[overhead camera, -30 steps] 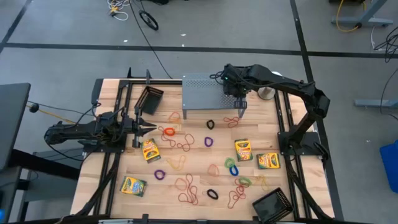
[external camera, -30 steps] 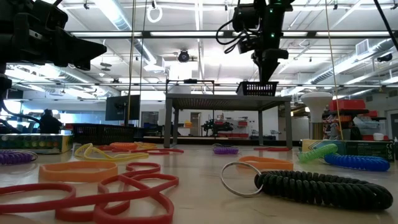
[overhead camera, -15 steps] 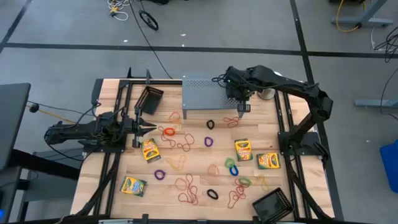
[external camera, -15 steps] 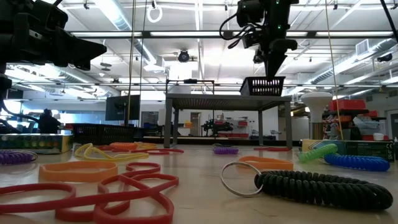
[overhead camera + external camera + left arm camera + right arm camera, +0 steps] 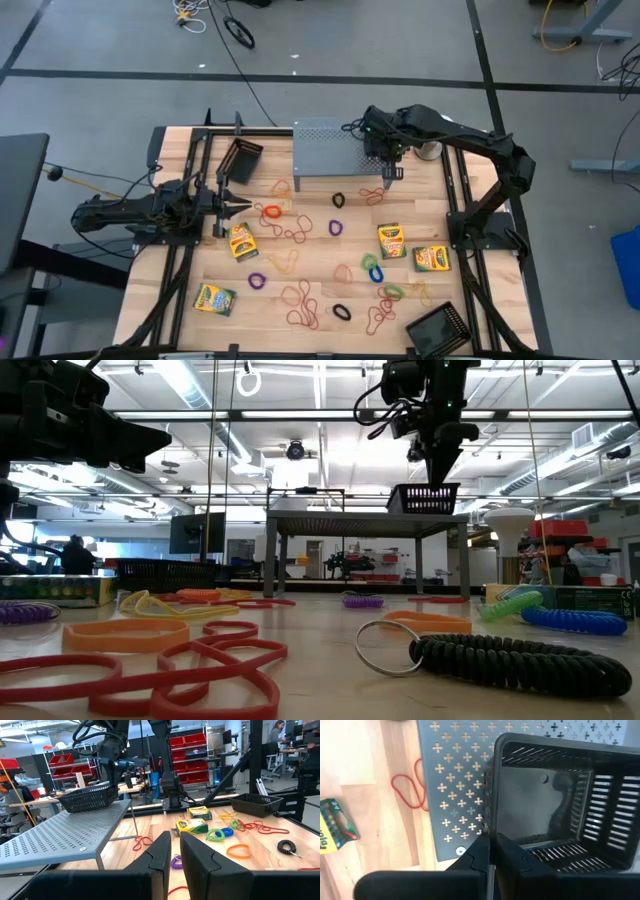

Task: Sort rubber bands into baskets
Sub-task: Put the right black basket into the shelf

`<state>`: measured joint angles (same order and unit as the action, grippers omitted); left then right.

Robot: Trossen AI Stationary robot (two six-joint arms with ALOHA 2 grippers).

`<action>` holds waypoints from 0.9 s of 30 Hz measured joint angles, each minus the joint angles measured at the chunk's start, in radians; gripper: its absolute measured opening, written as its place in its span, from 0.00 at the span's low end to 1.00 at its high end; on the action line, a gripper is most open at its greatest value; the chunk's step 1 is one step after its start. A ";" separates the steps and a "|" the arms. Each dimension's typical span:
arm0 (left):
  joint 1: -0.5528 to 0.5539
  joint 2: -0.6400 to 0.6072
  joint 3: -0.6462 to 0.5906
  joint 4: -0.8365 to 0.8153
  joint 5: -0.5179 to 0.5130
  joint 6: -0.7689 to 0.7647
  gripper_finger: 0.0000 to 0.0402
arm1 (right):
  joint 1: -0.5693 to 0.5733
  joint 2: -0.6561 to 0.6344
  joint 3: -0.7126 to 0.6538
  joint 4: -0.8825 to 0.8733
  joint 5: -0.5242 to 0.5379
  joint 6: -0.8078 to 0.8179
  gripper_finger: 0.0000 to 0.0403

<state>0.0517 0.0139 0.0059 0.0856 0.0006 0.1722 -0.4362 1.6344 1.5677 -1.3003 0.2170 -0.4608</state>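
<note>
A black mesh basket stands on the grey perforated stand near its right end; it also shows in the low view. My right gripper points down over it, shut on its wall. Rubber bands in orange, red, purple and green lie scattered on the wooden table. A second basket sits at the far left and a third at the near right. My left gripper waits level at the table's left side, slightly open and touching nothing. My right gripper pinches the basket's side wall at its top rim, near a corner, with one finger outside and one inside. The fingers come from above, pointing steeply down. The basket stays upright with its open side up, its bottom at the stand's top.
Several yellow-green crayon boxes lie among the bands. Coiled key bands lie near the table's front. Dark arm frames run along both table sides.
My right gripper has shifted a little toward the table's right edge with the basket in its hold. The basket has slid slightly along the stand's top that way. Both have then kept still.
</note>
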 joint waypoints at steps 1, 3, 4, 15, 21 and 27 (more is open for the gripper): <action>0.000 0.000 0.000 0.000 0.000 0.000 0.12 | 0.000 0.000 0.000 0.000 0.000 0.000 0.07; 0.000 0.000 0.000 0.000 0.000 0.000 0.12 | 0.000 0.000 0.000 0.000 0.000 0.000 0.07; 0.000 0.000 0.000 0.000 0.000 0.000 0.12 | 0.000 0.000 0.000 -0.001 0.000 0.000 0.07; 0.000 0.000 0.000 0.000 0.000 0.000 0.12 | 0.000 0.000 0.000 -0.009 0.021 0.001 0.08; 0.000 0.000 0.000 0.000 0.000 0.000 0.12 | 0.000 0.001 0.000 -0.009 0.023 0.002 0.10; 0.000 0.000 0.000 0.000 0.000 0.000 0.12 | 0.001 0.001 0.000 -0.009 0.024 0.012 0.19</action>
<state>0.0518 0.0137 0.0059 0.0859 0.0006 0.1722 -0.4351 1.6352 1.5677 -1.3098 0.2408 -0.4492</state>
